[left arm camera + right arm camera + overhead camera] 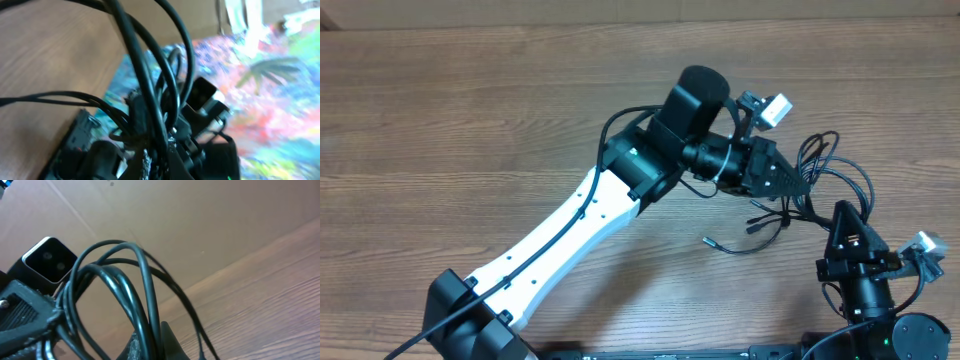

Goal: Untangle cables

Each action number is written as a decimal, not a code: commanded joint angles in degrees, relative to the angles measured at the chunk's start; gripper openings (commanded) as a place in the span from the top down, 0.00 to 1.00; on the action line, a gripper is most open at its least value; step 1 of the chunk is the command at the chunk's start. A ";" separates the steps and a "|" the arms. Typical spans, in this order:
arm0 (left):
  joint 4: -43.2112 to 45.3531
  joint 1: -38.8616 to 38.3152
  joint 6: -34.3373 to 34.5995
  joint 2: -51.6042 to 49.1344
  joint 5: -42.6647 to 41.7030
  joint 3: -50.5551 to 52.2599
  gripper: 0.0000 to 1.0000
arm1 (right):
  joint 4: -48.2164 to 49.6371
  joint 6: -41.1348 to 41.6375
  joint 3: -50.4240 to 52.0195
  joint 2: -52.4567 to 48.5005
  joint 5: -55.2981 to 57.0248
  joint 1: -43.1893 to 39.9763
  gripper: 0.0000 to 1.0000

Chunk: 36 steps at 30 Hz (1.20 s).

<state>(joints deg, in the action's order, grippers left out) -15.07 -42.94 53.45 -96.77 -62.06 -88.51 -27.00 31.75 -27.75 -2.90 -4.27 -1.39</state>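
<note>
Overhead, starting at left: shows bare wooden table [440, 120], then left arm [570, 225] slanting from the lower-left base up toward right of centre. Ends in left gripper [805, 185], pinched shut on cables [825, 160]. Places the cables as a small tangle of thin black loops at the right of the table, bunched between both grippers. Trails a few loose plug ends [708, 240] onto the wood just left of the tangle. Further right, finds right gripper [840, 212] pointing up from the lower-right base, tip in the same tangle, likewise clamped shut on cables.

Left wrist: brings several strands of cables [145, 75] close to the lens, crossing and running down to the fingers [150, 167] at the bottom edge. Cannot tell the strands apart there. Gives wood at left and only a blurred many-coloured backdrop [270, 100] at right.

Right wrist: catches at left the other gripper's camera [50, 260] above its black body. At centre, arches loops of cables [145, 295] up from the fingers [167, 342] at the bottom, touching that black body. Leaves wood at right.
</note>
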 commanded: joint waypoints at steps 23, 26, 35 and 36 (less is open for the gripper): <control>5.97 11.15 -15.72 0.87 -28.59 -0.68 0.96 | -4.46 -2.08 0.04 0.13 9.01 -0.22 0.96; 5.97 14.56 -16.87 0.87 -28.37 -0.68 0.96 | -4.46 -2.03 0.02 0.13 8.92 -0.22 0.96; 4.87 22.03 -23.37 0.87 -12.17 -0.68 0.00 | -5.05 -1.60 0.02 0.13 8.70 -0.22 0.96; 4.17 22.03 -23.89 0.87 -10.40 -0.68 0.00 | -5.09 -1.60 0.02 0.13 8.70 -0.22 0.96</control>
<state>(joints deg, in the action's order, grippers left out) -9.65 -20.69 33.54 -97.51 -80.95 -88.31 -32.64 29.89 -28.05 -2.87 3.27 -1.41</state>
